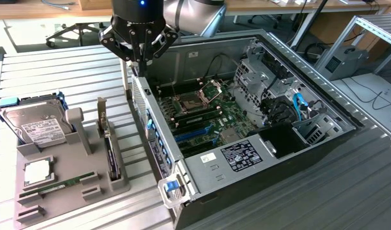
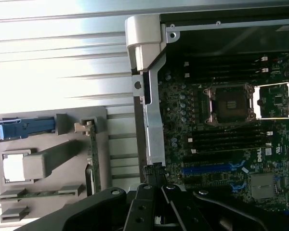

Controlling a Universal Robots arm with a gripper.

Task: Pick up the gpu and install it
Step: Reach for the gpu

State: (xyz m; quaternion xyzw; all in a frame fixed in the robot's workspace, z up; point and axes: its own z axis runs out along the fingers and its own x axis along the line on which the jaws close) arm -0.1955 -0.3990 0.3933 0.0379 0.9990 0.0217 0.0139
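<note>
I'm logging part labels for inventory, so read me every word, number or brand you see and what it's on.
No text can be read.
On the hard drive, white label: print too small.
In the computer case, black label: print too small.
Beside it, white sticker: blurred.
On the motherboard, lettering: blurred.

gpu (image 1: 111,153) upright in holder (image 1: 74,163) | holder at exterior view's left of computer case (image 1: 246,163) | end effector (image 1: 139,61) above its wall
</note>
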